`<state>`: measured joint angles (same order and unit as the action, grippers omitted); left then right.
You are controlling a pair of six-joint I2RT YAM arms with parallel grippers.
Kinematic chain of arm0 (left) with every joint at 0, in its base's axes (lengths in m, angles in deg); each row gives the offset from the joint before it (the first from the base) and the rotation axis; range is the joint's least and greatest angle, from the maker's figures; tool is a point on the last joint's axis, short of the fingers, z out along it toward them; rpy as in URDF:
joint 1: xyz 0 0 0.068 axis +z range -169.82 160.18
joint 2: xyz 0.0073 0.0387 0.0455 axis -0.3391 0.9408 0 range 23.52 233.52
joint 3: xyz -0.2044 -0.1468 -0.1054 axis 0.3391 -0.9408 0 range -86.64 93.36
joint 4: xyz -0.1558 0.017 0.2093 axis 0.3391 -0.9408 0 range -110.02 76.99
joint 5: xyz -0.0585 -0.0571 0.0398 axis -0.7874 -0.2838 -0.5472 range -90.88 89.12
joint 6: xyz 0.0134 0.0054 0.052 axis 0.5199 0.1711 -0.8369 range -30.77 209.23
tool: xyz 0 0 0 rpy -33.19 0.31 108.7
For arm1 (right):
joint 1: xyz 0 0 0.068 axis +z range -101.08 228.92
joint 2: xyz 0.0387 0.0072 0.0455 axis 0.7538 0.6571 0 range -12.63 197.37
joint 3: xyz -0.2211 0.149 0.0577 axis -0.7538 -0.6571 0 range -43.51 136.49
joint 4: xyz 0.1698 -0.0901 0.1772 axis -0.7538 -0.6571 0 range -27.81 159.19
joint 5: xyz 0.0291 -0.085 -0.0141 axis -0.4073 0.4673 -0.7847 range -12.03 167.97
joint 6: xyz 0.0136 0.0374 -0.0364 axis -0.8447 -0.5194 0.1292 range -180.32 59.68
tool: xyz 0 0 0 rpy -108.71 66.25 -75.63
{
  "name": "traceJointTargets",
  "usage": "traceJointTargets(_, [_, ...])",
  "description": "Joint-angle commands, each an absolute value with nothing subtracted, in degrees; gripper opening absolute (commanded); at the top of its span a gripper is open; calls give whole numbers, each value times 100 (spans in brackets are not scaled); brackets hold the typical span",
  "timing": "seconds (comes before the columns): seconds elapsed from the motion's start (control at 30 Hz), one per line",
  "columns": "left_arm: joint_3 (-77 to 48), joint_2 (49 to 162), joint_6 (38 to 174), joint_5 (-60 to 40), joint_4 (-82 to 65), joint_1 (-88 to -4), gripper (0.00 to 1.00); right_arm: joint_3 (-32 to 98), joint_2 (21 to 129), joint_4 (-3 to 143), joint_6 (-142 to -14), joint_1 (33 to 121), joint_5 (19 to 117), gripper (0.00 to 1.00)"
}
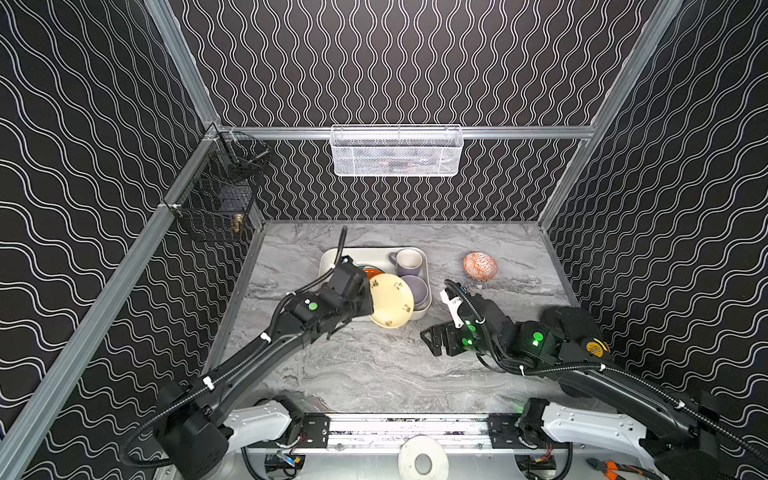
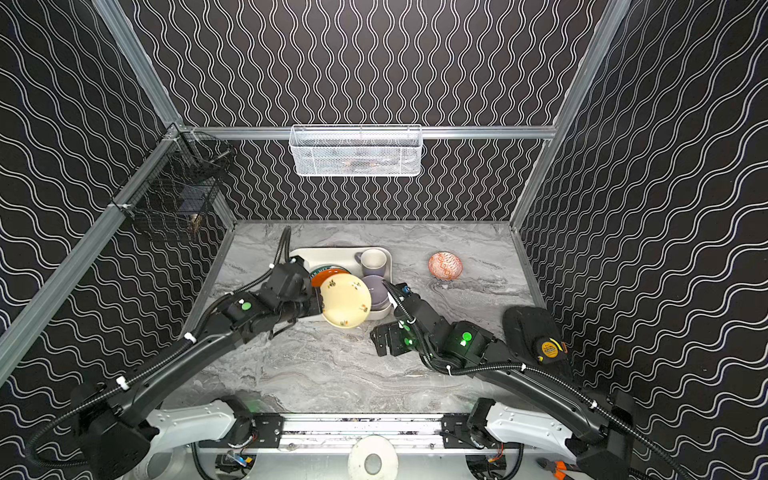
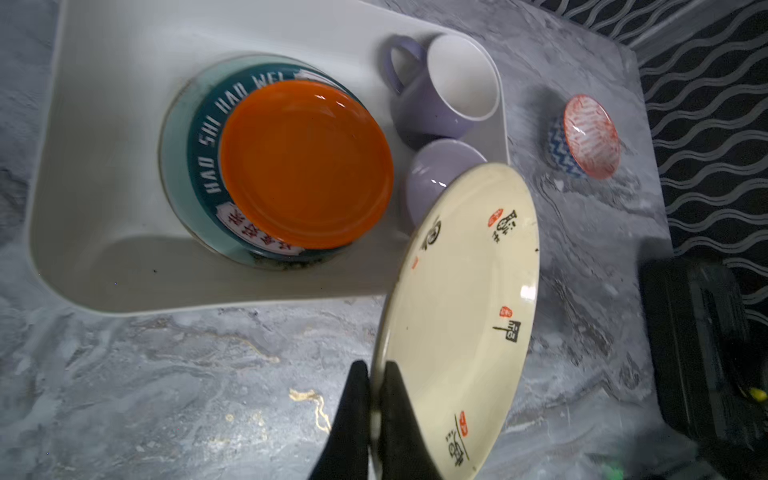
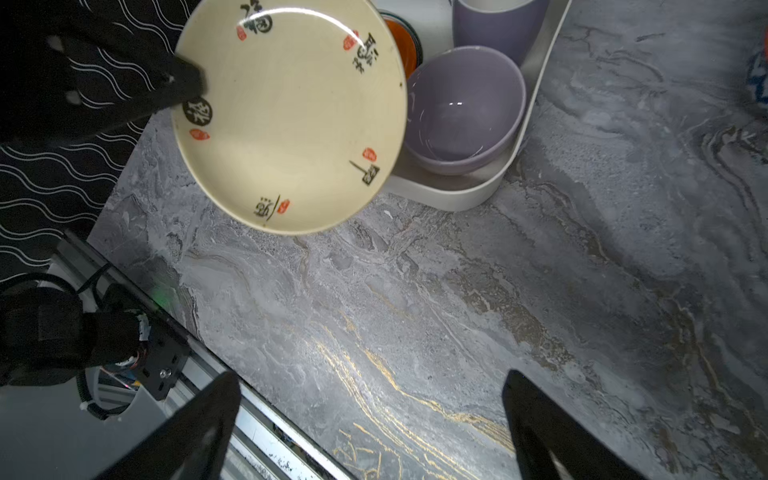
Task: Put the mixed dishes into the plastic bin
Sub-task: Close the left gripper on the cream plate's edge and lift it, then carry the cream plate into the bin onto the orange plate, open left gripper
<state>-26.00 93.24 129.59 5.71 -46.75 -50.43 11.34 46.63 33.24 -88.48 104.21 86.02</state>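
- The cream plate [image 1: 390, 300] is glazed pale yellow-cream, with black calligraphy marks and small red seals spaced around its face; a glossy highlight is seen near the rim in the left wrist view [image 3: 457, 316].
- The left gripper [image 3: 376, 374] is clamped on the cream plate's rim, one finger on each face.
- In both top views, the cream plate is held at the 5 o'clock corner of the plastic bin [image 1: 332, 255]. The bin's near wall and part of the lavender bowl [image 1: 417, 289] are overlapped by it.
- The plastic bin is a cream-white shallow tub with rounded corners.
- Inside the bin, an orange plate [image 3: 305, 164] is stacked on a lettered dark-green-rimmed plate [image 3: 203, 137], left of centre. The lavender mug [image 1: 408, 262] is stood upright at the 1 o'clock corner, and the lavender bowl is set at 4 o'clock.
- The orange-patterned bowl [image 1: 480, 266] is left on the marble table [image 1: 374, 374], outside the bin at its 3 o'clock, well apart and standing upright.
- The right gripper [image 1: 432, 338] is spread wide and holds nothing. It is positioned over the table at 5 o'clock of the cream plate, near it but apart.
- Open bin floor is available at 9 o'clock of the plate stack.
- Open tabletop is available at 6 o'clock of the bin, down to the base rail.
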Motion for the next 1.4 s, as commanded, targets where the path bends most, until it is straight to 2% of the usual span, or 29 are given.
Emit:
traceJointTargets(0.0, [-2388,9644,12599,427,-4372,-4630,0,1311,4753,3373,-8618,10310,8680,99])
traceJointTargets(0.23, [-2155,10593,12463,-137,-3847,-3778,0,1327,4845,3447,-8314,9638,8217,99])
traceJointTargets(0.5, [-2166,11308,12572,-621,-3354,-3197,0,1410,5012,3472,-8082,9021,7826,99])
traceJointTargets(0.97, [-2220,11985,12712,-700,-3177,-3038,0,1506,5285,3665,-7886,8692,7460,99])
traceJointTargets(1.13, [-2230,11985,12669,-696,-3268,-3053,11,1402,5258,3750,-7881,8638,7403,99])
traceJointTargets(1.3, [-2213,12080,12628,-701,-3339,-3113,29,1397,5226,3754,-7865,8610,7400,99])
traceJointTargets(1.37, [-2204,12090,12610,-644,-3374,-3174,31,1397,5208,3759,-7864,8602,7393,99])
